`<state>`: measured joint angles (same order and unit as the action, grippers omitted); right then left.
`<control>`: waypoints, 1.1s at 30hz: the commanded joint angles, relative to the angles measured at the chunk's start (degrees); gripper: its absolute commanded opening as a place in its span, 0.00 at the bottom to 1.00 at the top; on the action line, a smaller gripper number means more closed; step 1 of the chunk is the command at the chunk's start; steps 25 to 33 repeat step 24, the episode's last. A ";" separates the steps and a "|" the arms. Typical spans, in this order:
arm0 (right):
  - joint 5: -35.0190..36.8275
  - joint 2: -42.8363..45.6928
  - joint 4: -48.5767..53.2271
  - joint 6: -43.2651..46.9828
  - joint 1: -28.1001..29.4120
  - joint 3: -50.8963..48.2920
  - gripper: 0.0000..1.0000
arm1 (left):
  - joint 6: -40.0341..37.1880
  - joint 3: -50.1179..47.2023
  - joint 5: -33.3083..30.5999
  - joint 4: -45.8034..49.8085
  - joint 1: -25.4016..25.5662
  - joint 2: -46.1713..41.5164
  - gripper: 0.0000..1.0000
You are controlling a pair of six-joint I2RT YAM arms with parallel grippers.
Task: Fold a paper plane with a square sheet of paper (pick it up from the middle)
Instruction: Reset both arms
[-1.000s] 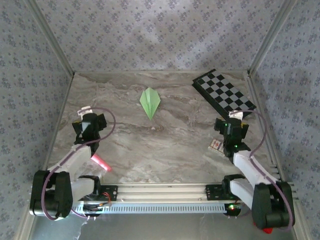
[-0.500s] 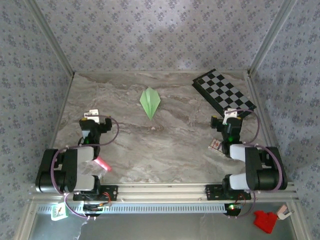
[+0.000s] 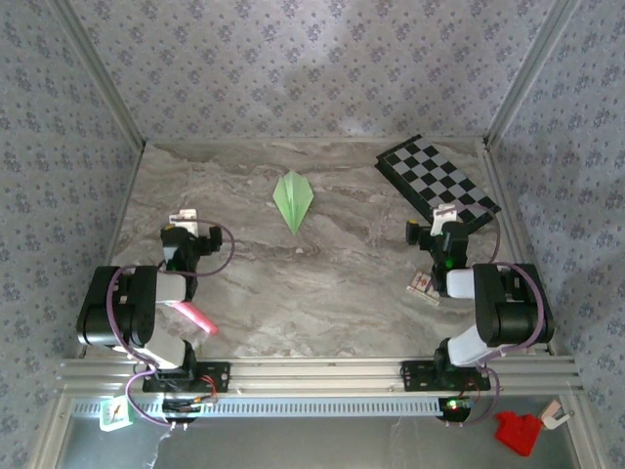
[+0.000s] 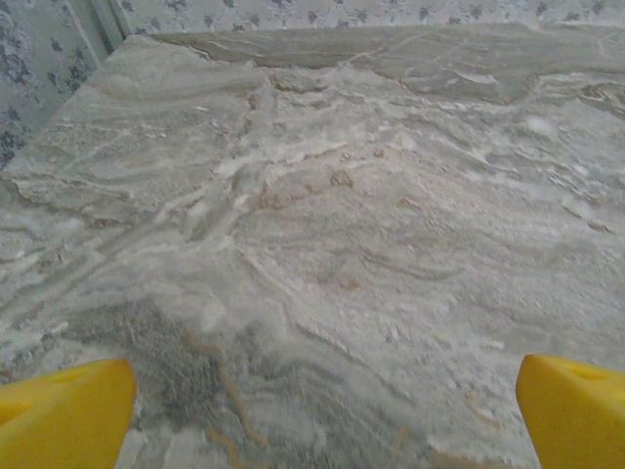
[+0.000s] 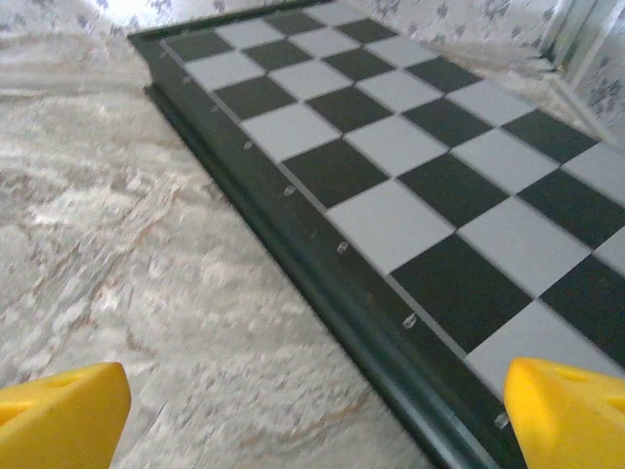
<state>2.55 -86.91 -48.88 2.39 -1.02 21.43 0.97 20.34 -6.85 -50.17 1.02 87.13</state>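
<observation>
The paper plane (image 3: 293, 199) lies mid-table — 2 claws gape wide, empty: left gripper (image 4: 317, 415) over the bare marble table (image 4: 322, 225), right gripper (image 5: 312, 415) facing the chequered board (image 5: 391, 186).

We find a marble-patterned tabletop (image 3: 322, 293) enclosed by blue floral-papered walls (image 3: 293, 68). A black-and-grey chequered board (image 3: 437, 179) lies flat in the far right corner. A pink marker (image 3: 193, 316) lies near the front left edge. A small printed card (image 3: 422, 285) lies front right, its markings illegible. A red object (image 3: 518, 431) sits beyond the front rail (image 3: 312, 371).
</observation>
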 commanded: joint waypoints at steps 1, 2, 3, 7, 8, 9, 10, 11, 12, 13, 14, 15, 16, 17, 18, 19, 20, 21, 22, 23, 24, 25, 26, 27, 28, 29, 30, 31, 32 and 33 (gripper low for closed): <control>0.01 -0.42 2.03 -0.95 -0.56 1.09 1.00 | 1.49 2.95 -1.21 2.75 -1.02 0.87 1.00; 0.01 -0.45 2.04 -0.92 -0.56 1.07 1.00 | 1.54 3.10 -1.12 3.36 -1.02 0.62 1.00; 0.08 -0.45 2.04 -0.94 -0.53 1.07 1.00 | 1.43 2.97 -1.14 2.92 -1.02 0.80 1.00; 0.00 -0.46 2.07 -0.97 -0.56 1.10 1.00 | 1.29 3.04 -1.44 3.17 -0.74 0.69 1.00; 0.05 -0.45 1.99 -0.90 -0.55 1.14 1.00 | 1.30 3.04 -1.41 3.02 -0.71 0.80 1.00; 0.03 -0.45 2.04 -0.97 -0.51 1.08 1.00 | 1.23 3.09 -1.41 3.08 -0.73 0.70 1.00; 0.03 -0.45 2.04 -0.97 -0.61 1.15 1.00 | 1.20 3.05 -1.42 3.00 -0.74 0.73 1.00; 0.00 -0.45 2.04 -0.92 -0.54 1.07 1.00 | 1.20 3.04 -1.44 3.06 -0.71 0.75 1.00; 0.03 -0.45 2.04 -0.96 -0.57 1.08 1.00 | 1.27 3.12 -1.41 3.19 -0.67 0.76 1.00; 0.05 -0.45 2.04 -0.95 -0.62 1.08 1.00 | 1.28 3.17 -1.21 3.40 -0.88 0.76 1.00; 0.05 -0.45 2.13 -0.96 -0.62 1.08 1.00 | 1.25 3.19 -1.19 3.41 -0.92 0.77 1.00; 0.04 -0.45 2.04 -0.91 -0.57 1.09 1.00 | 1.27 3.29 -1.14 3.41 -0.85 0.77 1.00; 0.05 -0.47 2.00 -0.97 -0.59 1.18 1.00 | 1.24 3.26 -1.21 3.50 -0.91 0.79 1.00; 0.00 -0.45 2.12 -0.92 -0.55 1.15 1.00 | 1.25 3.39 -1.22 3.63 -0.85 0.84 1.00; 0.00 -0.51 2.14 -0.91 -0.56 1.11 1.00 | 1.27 3.56 -1.07 3.91 -0.85 0.92 1.00; 0.05 -0.45 2.13 -0.96 -0.57 1.10 1.00 | 1.31 3.51 -1.05 4.03 -0.84 0.89 1.00; 0.02 -0.45 2.13 -0.96 -0.55 1.16 1.00 | 1.39 3.59 -1.05 3.94 -0.92 0.90 1.00; 0.07 -0.45 2.13 -0.92 -0.56 1.16 1.00 | 1.33 3.56 -0.99 3.94 -0.97 0.88 1.00; 0.00 -0.45 2.13 -0.92 -0.52 1.11 1.00 | 1.39 3.49 -0.93 3.90 -1.01 0.90 1.00; 0.09 -0.46 2.04 -0.94 -0.55 1.13 1.00 | 1.35 3.32 -0.86 3.57 -1.01 0.88 1.00; 0.04 -0.45 2.04 -0.96 -0.54 1.12 1.00 | 1.32 3.28 -0.81 3.55 -0.98 0.91 1.00; 0.04 -0.45 2.04 -0.96 -0.54 1.12 1.00 | 1.32 3.28 -0.81 3.55 -0.98 0.91 1.00; 0.04 -0.45 2.04 -0.96 -0.54 1.12 1.00 | 1.32 3.28 -0.81 3.55 -0.98 0.91 1.00; 0.04 -0.45 2.04 -0.96 -0.54 1.12 1.00 | 1.32 3.28 -0.81 3.55 -0.98 0.91 1.00; 0.04 -0.45 2.04 -0.96 -0.54 1.12 1.00 | 1.32 3.28 -0.81 3.55 -0.98 0.91 1.00; 0.04 -0.45 2.04 -0.96 -0.54 1.12 1.00 | 1.32 3.28 -0.81 3.55 -0.98 0.91 1.00; 0.04 -0.45 2.04 -0.96 -0.54 1.12 1.00 | 1.32 3.28 -0.81 3.55 -0.98 0.91 1.00; 0.04 -0.45 2.04 -0.96 -0.54 1.12 1.00 | 1.32 3.28 -0.81 3.55 -0.98 0.91 1.00; 0.04 -0.45 2.04 -0.96 -0.54 1.12 1.00 | 1.32 3.28 -0.81 3.55 -0.98 0.91 1.00; 0.04 -0.45 2.04 -0.96 -0.54 1.12 1.00 | 1.32 3.28 -0.81 3.55 -0.98 0.91 1.00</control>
